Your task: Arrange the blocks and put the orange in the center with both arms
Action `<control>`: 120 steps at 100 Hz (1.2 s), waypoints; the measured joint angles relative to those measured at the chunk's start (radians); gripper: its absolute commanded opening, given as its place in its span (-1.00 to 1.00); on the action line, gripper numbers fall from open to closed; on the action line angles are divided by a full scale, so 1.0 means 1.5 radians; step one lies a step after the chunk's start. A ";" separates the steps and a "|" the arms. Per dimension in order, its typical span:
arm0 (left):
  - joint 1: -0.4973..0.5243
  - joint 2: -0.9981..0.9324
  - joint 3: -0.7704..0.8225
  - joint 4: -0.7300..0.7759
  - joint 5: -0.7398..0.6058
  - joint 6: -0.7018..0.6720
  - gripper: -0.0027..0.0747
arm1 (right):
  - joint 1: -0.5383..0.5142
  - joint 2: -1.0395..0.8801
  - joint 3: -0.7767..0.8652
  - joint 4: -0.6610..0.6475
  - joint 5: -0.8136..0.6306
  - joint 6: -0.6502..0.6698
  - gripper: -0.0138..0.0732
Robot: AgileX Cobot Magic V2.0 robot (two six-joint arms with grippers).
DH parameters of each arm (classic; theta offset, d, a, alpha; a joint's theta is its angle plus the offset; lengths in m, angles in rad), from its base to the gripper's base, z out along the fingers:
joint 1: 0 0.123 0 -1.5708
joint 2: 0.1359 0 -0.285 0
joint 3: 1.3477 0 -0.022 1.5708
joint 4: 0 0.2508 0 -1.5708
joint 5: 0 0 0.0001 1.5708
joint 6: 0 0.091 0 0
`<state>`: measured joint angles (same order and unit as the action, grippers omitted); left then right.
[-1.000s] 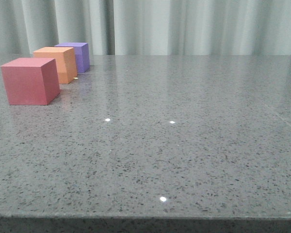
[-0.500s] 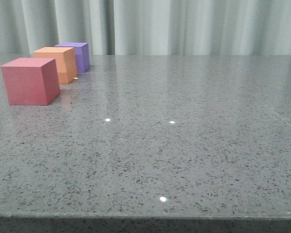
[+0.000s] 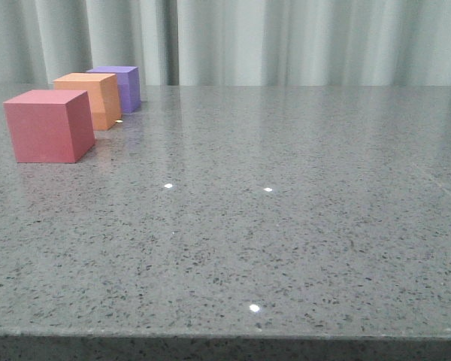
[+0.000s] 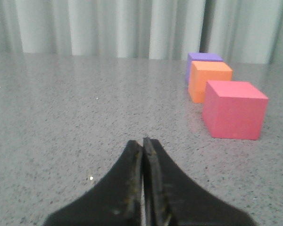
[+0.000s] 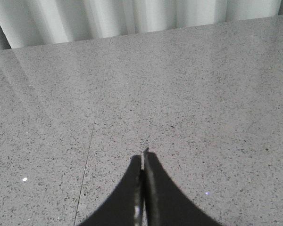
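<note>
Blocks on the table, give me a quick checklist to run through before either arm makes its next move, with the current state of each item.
1. Orange block sits between the red block and purple block: ok.
2. All three blocks rest flat on the table: ok.
3. Left gripper empty, fingers shut: ok.
4. Right gripper empty, fingers shut: ok.
5. Blocks touching or gapped: cannot tell.
6. Fingers opened for a grasp: not ok, both shut.
</note>
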<state>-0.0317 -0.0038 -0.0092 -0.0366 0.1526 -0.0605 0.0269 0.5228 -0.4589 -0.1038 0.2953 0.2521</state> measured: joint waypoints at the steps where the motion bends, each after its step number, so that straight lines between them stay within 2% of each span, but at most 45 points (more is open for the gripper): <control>1: 0.001 0.000 0.005 0.000 -0.002 0.000 -0.98 | 0.000 0.000 0.000 0.000 0.000 0.000 -0.84; 26: 0.010 0.000 0.009 -0.001 -0.072 0.000 -0.98 | 0.000 0.000 0.000 0.000 0.000 0.000 -0.84; 72: -0.017 0.000 0.009 0.034 -0.073 0.001 -0.98 | 0.000 0.000 0.000 0.000 0.000 0.000 -0.84; 120: -0.017 0.000 0.009 0.037 -0.073 0.001 -0.98 | 0.000 0.000 0.000 0.000 0.000 0.000 -0.84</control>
<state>-0.0572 -0.0038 0.0037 0.0187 0.0428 -0.0592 0.0269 0.5228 -0.4589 -0.1038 0.2953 0.2521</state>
